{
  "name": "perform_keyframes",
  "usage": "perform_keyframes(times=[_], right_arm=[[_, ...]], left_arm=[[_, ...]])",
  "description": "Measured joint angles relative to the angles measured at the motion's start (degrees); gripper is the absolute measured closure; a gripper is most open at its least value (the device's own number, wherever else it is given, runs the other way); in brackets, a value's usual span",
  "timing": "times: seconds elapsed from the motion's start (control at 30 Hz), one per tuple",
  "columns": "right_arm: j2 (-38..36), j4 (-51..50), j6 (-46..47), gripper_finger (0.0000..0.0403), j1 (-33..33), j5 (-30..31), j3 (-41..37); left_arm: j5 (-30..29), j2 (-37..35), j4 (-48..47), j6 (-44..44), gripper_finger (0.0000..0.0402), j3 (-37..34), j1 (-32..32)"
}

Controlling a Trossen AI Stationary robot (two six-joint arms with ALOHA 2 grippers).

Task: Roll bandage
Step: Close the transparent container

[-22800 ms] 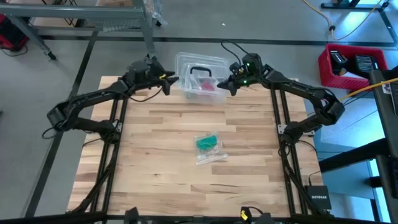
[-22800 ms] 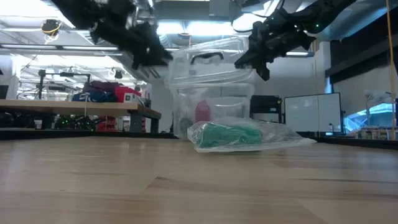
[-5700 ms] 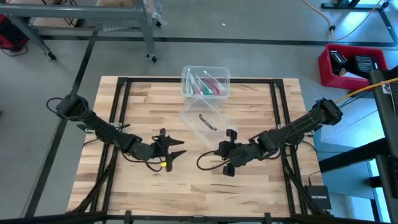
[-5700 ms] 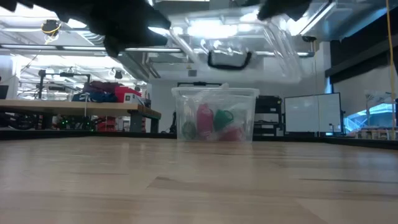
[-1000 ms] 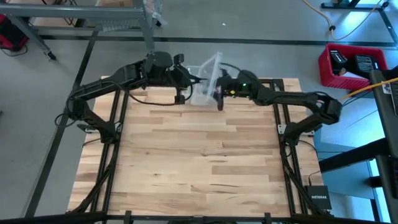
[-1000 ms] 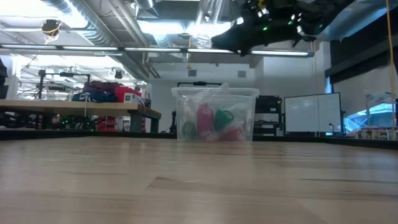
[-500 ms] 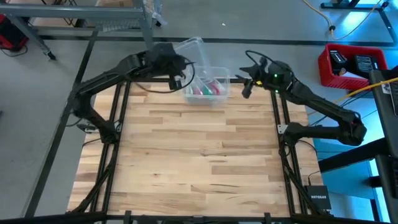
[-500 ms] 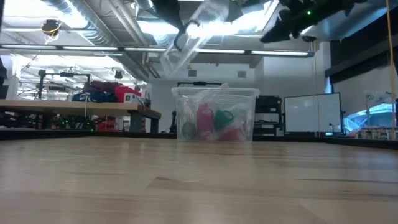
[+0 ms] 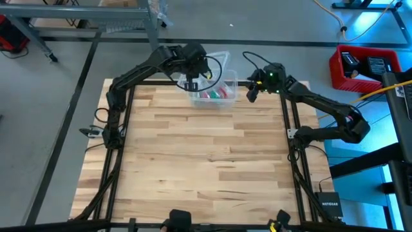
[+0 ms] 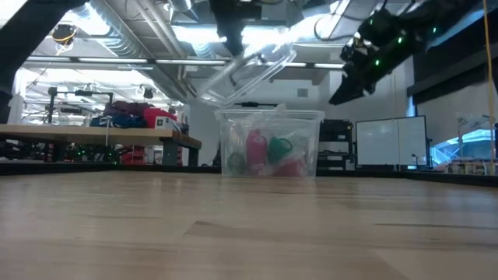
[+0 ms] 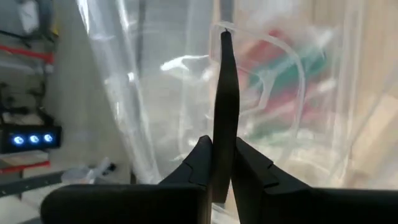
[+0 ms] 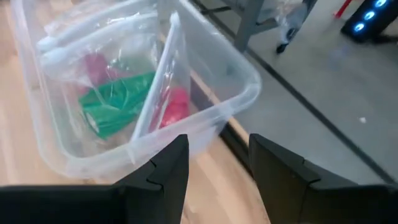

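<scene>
Item: clear plastic tub point(image 9: 212, 90), standing at the middle of the table's far edge, open at the top. Table point(image 9: 193, 161) is light wood planking, framed by dark rails.

Item: bandage point(image 12: 115, 106), a teal-green wad inside a clear bag, lying within the tub. In the low view it shows as a green shape point(image 10: 280, 149) behind the tub's front wall, between pink-red items point(image 10: 254, 148) on either side. It touches neither of my grippers.

Item: clear lid point(image 10: 249, 66), held in the air above the tub, tilted, its lower end toward the tub's left side. In the high view it appears as a pale sheet point(image 9: 215, 61) over the tub's far side.

Item: my left gripper point(image 9: 192, 80), reaching in from the table's far-left corner to a position over the tub. Its fingers point(image 11: 225, 112) are closed on the black handle of the lid, seen edge-on in the left wrist view, with the tub's contents blurred beyond.

Item: my right gripper point(image 9: 251, 92), poised above the table's far edge just beside the tub's right side, not touching it. Its fingers point(image 12: 168, 168) are spread apart and hold nothing; the table's edge and dark rail show between them in the right wrist view.
</scene>
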Motion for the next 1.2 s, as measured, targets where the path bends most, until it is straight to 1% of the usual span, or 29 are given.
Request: perform_keyframes(times=[0.13, 0.27, 0.47, 0.53, 0.67, 0.77, 0.83, 0.93, 1.2], right_arm=[[3.1, 6.3, 2.5, 0.0233, -0.1, -2.0, -3.5], [6.0, 9.6, 4.3, 0.0233, 0.4, -4.9, -4.5], [9.6, 12.8, 5.8, 0.0233, 0.7, -5.3, -4.4], [10.0, 13.0, 5.8, 0.0233, 0.7, -5.2, -4.3], [10.1, 13.6, 5.9, 0.0233, 0.6, -5.2, -4.3], [10.2, 14.2, 5.9, 0.0233, 0.6, -5.8, -4.4], [10.2, 14.4, 5.9, 0.0233, 0.7, -6.0, -4.4], [10.2, 14.4, 5.9, 0.0233, 0.7, -6.4, -4.4], [10.2, 14.1, 7.0, 0.0233, 0.7, -6.9, -4.4]], left_arm=[[0.9, -0.2, 2.7, -0.2, 0.0375, 0.7, -0.1], [3.9, 1.5, 3.7, -1.6, 0.0368, 0.1, 0.3], [3.5, 5.1, 3.5, -3.5, 0.0366, 0.1, 0.1], [2.6, 5.9, 3.1, -3.9, 0.0365, 0.0, -0.2], [-1.6, 6.3, 3.1, -4.1, 0.0364, -0.1, -0.8], [-2.0, 6.2, 3.2, -4.5, 0.0364, 0.0, -0.8], [-1.0, 6.5, 3.4, -5.3, 0.0364, 0.0, -0.6], [3.0, 7.6, 5.4, -5.5, 0.0364, 0.0, -0.2], [3.8, 9.4, 6.9, -7.3, 0.0364, 0.0, 0.0]])
